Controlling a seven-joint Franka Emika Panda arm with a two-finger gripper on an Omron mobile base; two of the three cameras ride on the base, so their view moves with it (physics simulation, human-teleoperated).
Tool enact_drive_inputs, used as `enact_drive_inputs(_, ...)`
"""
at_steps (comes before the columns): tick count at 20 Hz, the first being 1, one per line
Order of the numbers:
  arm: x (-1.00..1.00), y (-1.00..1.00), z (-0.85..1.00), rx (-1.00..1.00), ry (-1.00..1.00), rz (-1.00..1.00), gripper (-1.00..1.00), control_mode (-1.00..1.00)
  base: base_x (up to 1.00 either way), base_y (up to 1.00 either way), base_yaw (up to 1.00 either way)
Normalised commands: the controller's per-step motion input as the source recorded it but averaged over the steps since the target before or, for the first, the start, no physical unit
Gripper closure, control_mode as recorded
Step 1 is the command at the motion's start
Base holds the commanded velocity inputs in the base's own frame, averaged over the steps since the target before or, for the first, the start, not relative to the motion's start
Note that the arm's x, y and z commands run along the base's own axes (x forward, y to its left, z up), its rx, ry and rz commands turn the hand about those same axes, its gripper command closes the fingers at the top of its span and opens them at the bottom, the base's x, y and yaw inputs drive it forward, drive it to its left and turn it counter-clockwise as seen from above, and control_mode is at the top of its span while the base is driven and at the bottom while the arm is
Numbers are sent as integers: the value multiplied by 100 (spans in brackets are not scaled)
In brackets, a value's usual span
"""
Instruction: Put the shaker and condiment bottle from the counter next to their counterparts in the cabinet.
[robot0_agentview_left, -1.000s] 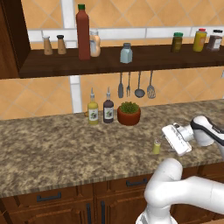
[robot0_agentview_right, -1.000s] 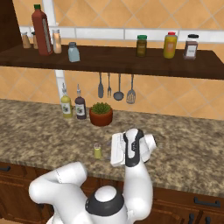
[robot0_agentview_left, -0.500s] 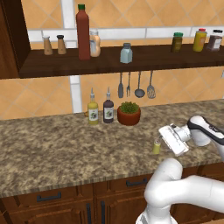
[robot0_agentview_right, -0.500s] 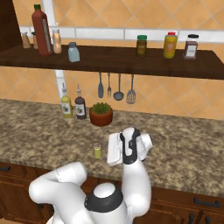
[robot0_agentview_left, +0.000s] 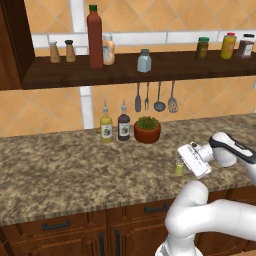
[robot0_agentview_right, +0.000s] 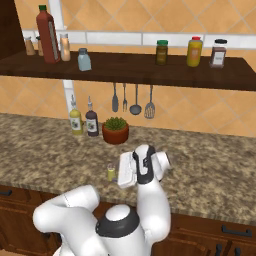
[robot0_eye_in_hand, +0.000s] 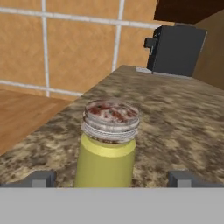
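The gripper (robot0_agentview_left: 181, 161) has closed in on the shaker (robot0_agentview_left: 179, 169) over the last second: the hand, turned sideways, has slid left along the worktop (robot0_agentview_left: 60, 170) until it sits right against the little yellow-green cylinder. In the hand view the shaker (robot0_eye_in_hand: 108, 146) stands upright between the two finger tips (robot0_eye_in_hand: 40, 179), one to each side with a gap showing, so the jaws are apart and nothing is clamped yet. By my reading the reach is nearly done and a little more slide left around the shaker is due before the close; the shaker still stands on the worktop near its front edge.

Counting outward from there: one shaker by the hand. Farther back, by the wall, one yellow pointed-nozzle bottle (robot0_agentview_left: 106, 129), one dark pointed-nozzle bottle (robot0_agentview_left: 123, 128) and one potted plant (robot0_agentview_left: 147, 130). Four utensils (robot0_agentview_left: 154, 97) hang above them. On the cabinet (robot0_agentview_left: 125, 70) stand two brown shakers (robot0_agentview_left: 61, 51), one tall red condiment bottle (robot0_agentview_left: 94, 37) just beside one peach-and-white bottle (robot0_agentview_left: 108, 49), one pale blue-grey shaker (robot0_agentview_left: 144, 61), and three jars (robot0_agentview_left: 226, 46) at the right end. So the bottle half of the task looks finished; the shaker half remains.
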Motion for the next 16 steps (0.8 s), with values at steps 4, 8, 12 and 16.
enact_drive_inputs(4,0,13,0,0,4,0,-100,-100,0,0,0)
enact_drive_inputs(8,0,11,0,0,5,0,-100,-100,0,0,0)
enact_drive_inputs(12,0,14,0,0,4,0,100,-100,0,0,0)
enact_drive_inputs(16,0,12,0,-2,3,0,100,-100,0,0,0)
